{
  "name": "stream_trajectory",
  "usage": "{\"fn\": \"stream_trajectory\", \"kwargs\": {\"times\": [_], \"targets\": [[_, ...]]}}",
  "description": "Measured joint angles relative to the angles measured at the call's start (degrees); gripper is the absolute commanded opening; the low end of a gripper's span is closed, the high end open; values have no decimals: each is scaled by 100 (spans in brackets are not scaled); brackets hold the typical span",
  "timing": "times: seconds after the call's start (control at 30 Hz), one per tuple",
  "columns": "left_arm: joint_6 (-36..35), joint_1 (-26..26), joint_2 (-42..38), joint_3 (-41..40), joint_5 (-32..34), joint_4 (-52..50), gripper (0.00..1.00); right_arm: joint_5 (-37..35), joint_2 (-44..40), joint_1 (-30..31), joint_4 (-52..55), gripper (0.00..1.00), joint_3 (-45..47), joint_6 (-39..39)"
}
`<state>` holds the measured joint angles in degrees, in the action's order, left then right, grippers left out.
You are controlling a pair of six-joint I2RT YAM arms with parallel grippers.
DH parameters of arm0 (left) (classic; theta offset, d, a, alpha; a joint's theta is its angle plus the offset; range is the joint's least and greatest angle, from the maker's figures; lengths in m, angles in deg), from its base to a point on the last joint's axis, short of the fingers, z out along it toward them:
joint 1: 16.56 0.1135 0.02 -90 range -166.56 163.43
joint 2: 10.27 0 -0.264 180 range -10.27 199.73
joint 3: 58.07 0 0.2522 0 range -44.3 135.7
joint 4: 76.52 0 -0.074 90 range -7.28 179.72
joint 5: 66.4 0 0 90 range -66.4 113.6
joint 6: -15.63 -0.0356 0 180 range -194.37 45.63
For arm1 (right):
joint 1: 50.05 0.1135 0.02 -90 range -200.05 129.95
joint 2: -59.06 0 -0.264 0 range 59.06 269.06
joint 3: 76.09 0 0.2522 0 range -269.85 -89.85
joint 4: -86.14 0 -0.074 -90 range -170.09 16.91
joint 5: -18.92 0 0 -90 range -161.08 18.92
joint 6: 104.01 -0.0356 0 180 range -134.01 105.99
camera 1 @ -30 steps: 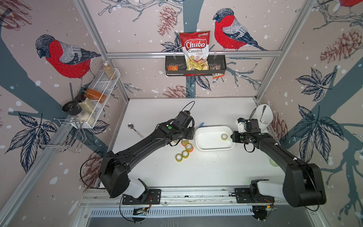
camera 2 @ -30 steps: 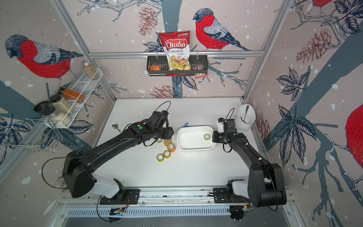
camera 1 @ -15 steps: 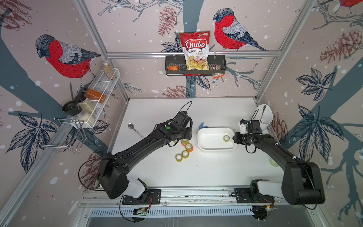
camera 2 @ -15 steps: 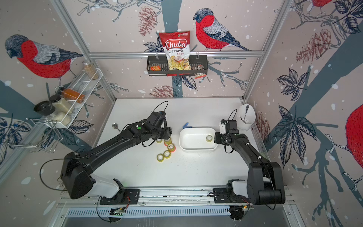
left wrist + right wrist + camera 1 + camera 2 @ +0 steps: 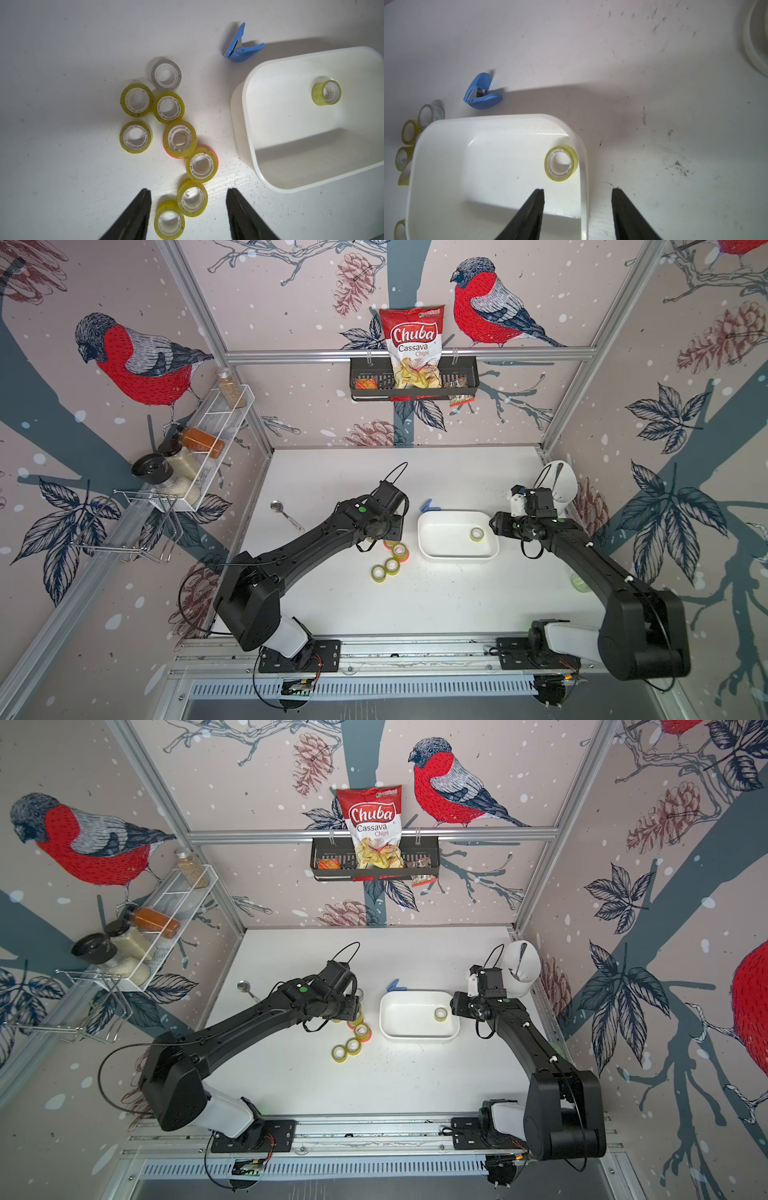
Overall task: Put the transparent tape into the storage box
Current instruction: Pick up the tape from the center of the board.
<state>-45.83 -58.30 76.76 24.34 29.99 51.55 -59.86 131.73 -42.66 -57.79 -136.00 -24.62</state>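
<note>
On the white desk (image 5: pixel 436 605), the storage box (image 5: pixel 457 556) holds one tape roll (image 5: pixel 472 534). Only the left wrist view shows every loose roll (image 5: pixel 166 139) beside it. The left jaws and right jaws both stand apart, empty.

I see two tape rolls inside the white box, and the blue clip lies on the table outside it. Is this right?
Not quite. Only one roll lies inside the box, as the right wrist view shows. The blue clip does lie on the table outside it.
</note>
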Motion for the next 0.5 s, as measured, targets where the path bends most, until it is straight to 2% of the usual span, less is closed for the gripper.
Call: {"fn": "stream_trajectory", "kwargs": {"times": [0.3,0.5], "targets": [[-105,0,380,-229,-31,48,61,-369,553,824,758,68,-1084,-149],[-146,0,726,-190,-70,79,59,-348,645,1154,962,67,-1185,-149]]}}
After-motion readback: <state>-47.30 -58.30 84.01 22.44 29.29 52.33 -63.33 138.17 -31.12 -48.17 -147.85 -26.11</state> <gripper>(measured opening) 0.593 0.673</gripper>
